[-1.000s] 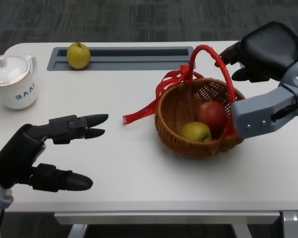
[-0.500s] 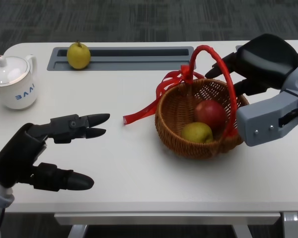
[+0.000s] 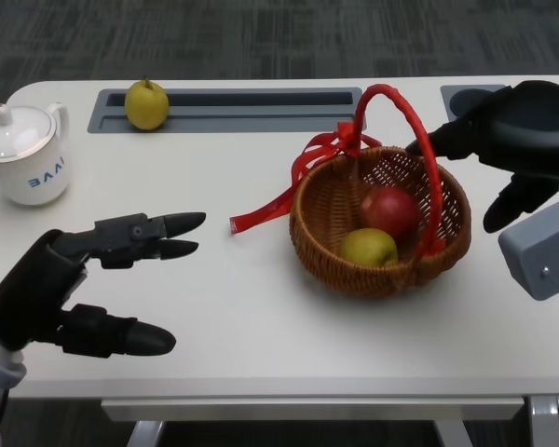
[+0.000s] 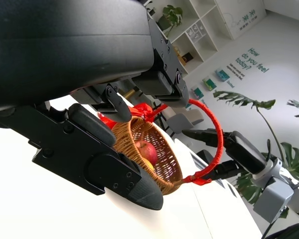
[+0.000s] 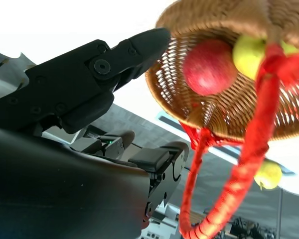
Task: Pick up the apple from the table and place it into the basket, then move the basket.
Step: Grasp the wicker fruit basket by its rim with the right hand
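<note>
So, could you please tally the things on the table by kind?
Fruit: 3 (red apple and yellow-green fruit in the basket, yellow pear)
Woven wicker basket with red handle: 1
White lidded ceramic cup: 1
Total: 5

apple [image 3: 388, 209] lying in basket [image 3: 328, 237] | basket sitting just left of right hand [image 3: 514, 140] | cup [image 3: 26, 164] sitting beyond left hand [image 3: 51, 291]

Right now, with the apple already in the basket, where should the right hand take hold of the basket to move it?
Probably the red handle, near the top of its arch. It stands upright over the basket, clear of the apple and the yellow fruit, so fingers can hook under it. Come from the basket's right, where the right hand is open beside the handle; the ribbon bow clutters the left.
</note>
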